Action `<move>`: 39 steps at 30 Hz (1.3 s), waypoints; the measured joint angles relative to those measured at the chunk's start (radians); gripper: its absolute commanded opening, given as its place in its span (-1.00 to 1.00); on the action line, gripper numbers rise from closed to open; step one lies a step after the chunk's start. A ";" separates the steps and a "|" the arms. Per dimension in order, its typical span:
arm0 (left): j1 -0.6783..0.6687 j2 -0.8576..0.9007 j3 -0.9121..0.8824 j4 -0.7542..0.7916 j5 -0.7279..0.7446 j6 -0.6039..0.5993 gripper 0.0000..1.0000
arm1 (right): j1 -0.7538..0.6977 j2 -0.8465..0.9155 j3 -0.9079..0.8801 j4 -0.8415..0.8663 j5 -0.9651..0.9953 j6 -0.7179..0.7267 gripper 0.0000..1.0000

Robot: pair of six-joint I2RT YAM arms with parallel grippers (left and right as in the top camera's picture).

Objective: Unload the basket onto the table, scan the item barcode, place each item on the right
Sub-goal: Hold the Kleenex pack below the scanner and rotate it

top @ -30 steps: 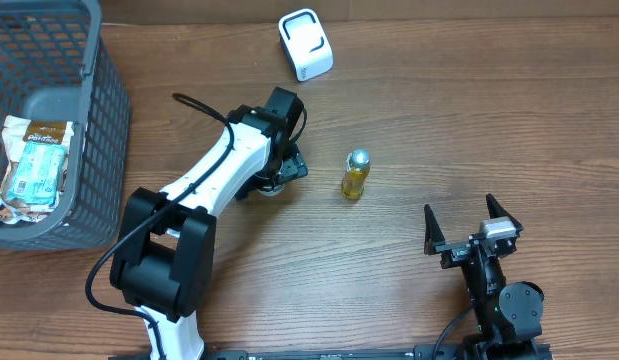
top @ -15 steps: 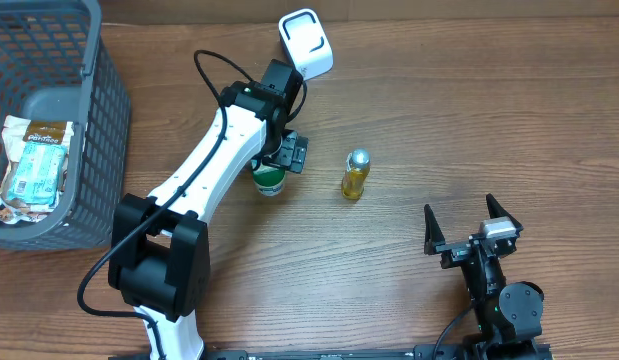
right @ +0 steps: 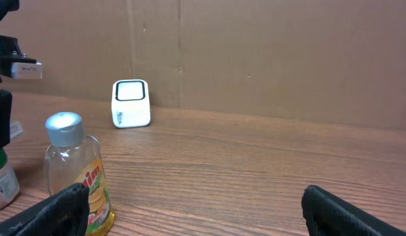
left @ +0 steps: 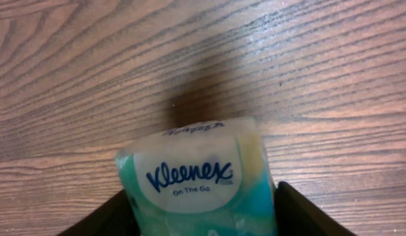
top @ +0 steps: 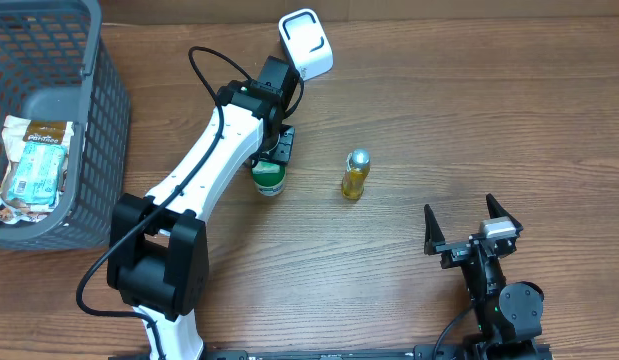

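A teal and white Kleenex tissue pack (left: 201, 180) sits on a green-lidded tub on the wooden table, seen from above as a green and white shape (top: 268, 180). My left gripper (top: 276, 148) reaches over it, and in the left wrist view both black fingers (left: 294, 213) close in on the pack's sides, so it is not yet shut on the pack. The white barcode scanner (top: 306, 43) sits at the far edge, just beyond the left arm, and also shows in the right wrist view (right: 131, 103). My right gripper (top: 472, 225) rests open near the front right, with nothing in it.
A small yellow dish-soap bottle (top: 355, 175) with a silver cap stands right of the pack, close to my right gripper's left finger (right: 65, 210). A grey mesh basket (top: 94, 120) at the left holds snack packets (top: 34, 165).
The left arm swung back toward the scanner and uncovered the pack. Its jaws then began closing in from wide open toward the pack's sides. The right arm stayed still.
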 measured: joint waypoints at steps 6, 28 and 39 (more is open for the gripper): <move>0.000 0.000 0.009 -0.064 0.014 0.000 0.08 | 0.000 0.000 0.000 -0.001 0.000 0.000 1.00; 0.000 0.000 0.024 -0.177 0.108 0.072 0.65 | 0.000 0.000 0.000 0.000 0.000 0.000 1.00; 0.000 0.000 0.025 -0.124 0.107 0.172 0.98 | 0.000 0.000 0.000 0.000 0.000 0.000 1.00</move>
